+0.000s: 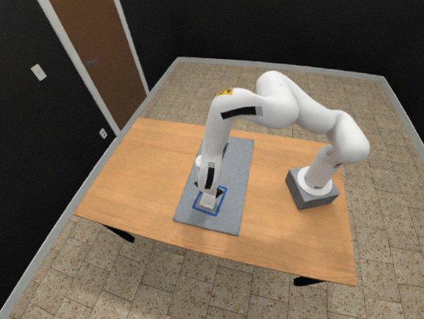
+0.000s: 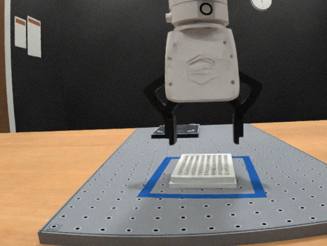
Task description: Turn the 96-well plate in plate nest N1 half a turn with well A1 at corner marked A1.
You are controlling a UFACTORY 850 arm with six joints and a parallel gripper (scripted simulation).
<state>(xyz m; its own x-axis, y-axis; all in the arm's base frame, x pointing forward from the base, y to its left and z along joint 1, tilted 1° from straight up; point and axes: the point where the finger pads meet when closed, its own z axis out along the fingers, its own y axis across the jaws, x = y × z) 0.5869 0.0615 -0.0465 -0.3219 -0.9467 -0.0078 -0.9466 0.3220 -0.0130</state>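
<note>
While hovering directly above the 96-well plate (image 2: 203, 169), the claw (image 2: 204, 136) is gaping fully, gripping nothing | plate is lying flat inside the blue outline (image 2: 151, 185) | grey perforated board (image 2: 100, 194) is resting on the desk (image 2: 45, 169)

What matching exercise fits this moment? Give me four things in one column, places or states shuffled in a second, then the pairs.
Things:
1. pincer
2. 96-well plate
3. black nest
4. blue outline

Places or states:
a. at the far end of the grey perforated board
b. open, hanging above the plate
c. frames the plate on the board
d. lying flat inside the blue outline

Pairs: 1-b, 2-d, 3-a, 4-c
</note>
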